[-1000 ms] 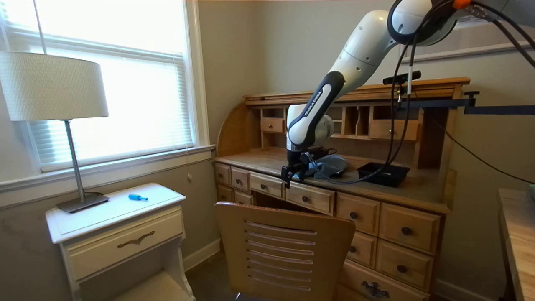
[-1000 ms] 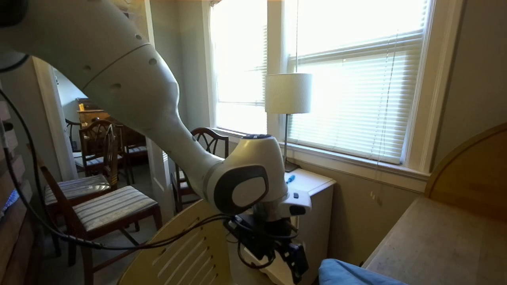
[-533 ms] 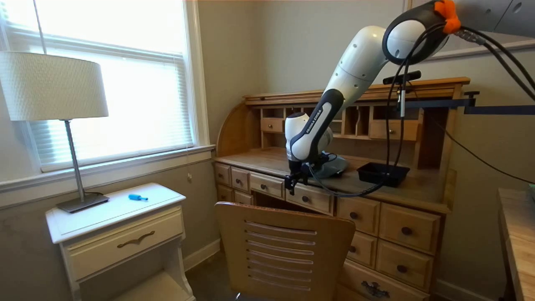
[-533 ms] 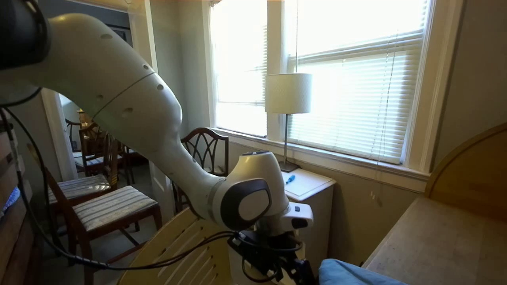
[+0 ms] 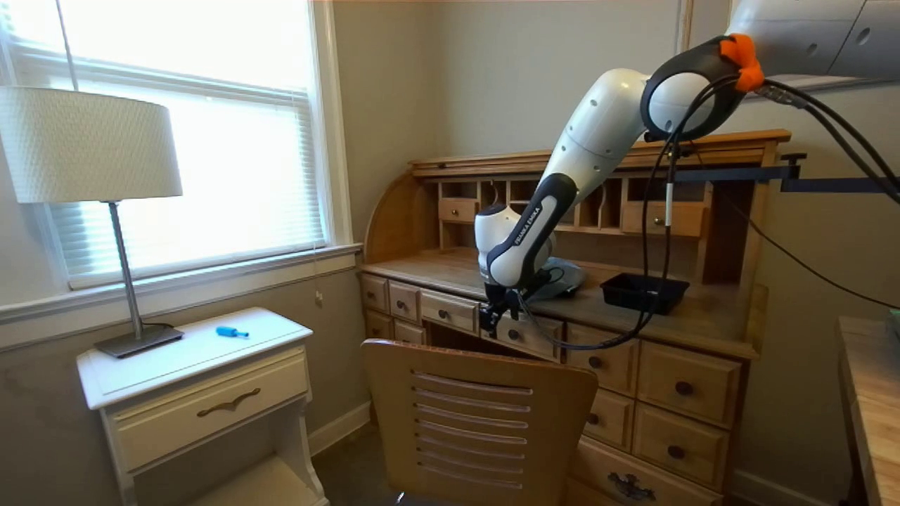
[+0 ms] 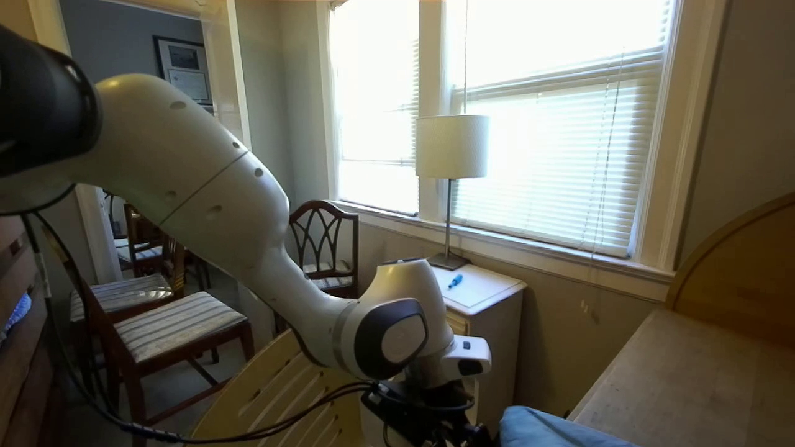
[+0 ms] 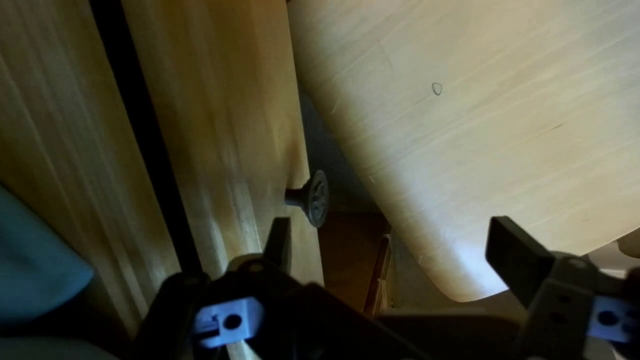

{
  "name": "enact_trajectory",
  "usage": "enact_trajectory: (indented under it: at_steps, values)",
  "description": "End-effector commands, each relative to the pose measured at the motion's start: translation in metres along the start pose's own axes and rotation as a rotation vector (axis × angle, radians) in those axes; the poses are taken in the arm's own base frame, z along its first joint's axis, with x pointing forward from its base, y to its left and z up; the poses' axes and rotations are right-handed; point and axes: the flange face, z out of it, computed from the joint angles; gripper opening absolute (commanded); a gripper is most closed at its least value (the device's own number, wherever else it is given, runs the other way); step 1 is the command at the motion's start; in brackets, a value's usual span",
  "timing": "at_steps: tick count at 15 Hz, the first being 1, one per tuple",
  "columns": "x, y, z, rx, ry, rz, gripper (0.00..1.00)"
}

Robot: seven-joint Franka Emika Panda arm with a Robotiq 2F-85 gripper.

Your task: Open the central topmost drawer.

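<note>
Top-centre drawer (image 5: pixel 529 341) is just beyond the slatted chair (image 5: pixel 478 425), directly above that chair's back in an ext. view. Can't tell if it's fully closed; in wrist view a dark gap runs btwn its front & the surface (image 7: pixel 60 100). Its round dark knob (image 7: pixel 317 198) juts toward the chair. Fingers (image 7: pixel 517 262) are wide apart: one shows against the drawer front close to the knob, the other over the chair's back. Can't tell whether either touches wood. Farther from the chair than the drawer, on the surface: blue cloth (image 5: pixel 569 281) & a blk tray (image 5: pixel 619 299). Off to one side of the chair, a white nightstand (image 5: pixel 190 362) carries a lamp (image 5: pixel 91 147) & a sm. blue item (image 5: pixel 230 332), too tiny to ID; all 3 show in both ext. views. A dark chair (image 6: pixel 332 280) w/ a lattice back stands beyond the slatted chair in an ext. view.
</note>
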Motion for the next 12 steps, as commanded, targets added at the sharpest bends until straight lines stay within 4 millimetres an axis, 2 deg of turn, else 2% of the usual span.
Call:
enact_trajectory:
  at_steps: [1, 5, 12]
  values:
    - [0.002, -0.005, 0.014, -0.046, -0.017, 0.007, 1.00]
    - [0.002, -0.010, 0.023, -0.060, -0.016, -0.017, 1.00]
    - [0.011, -0.018, 0.023, -0.084, 0.011, -0.092, 1.00]
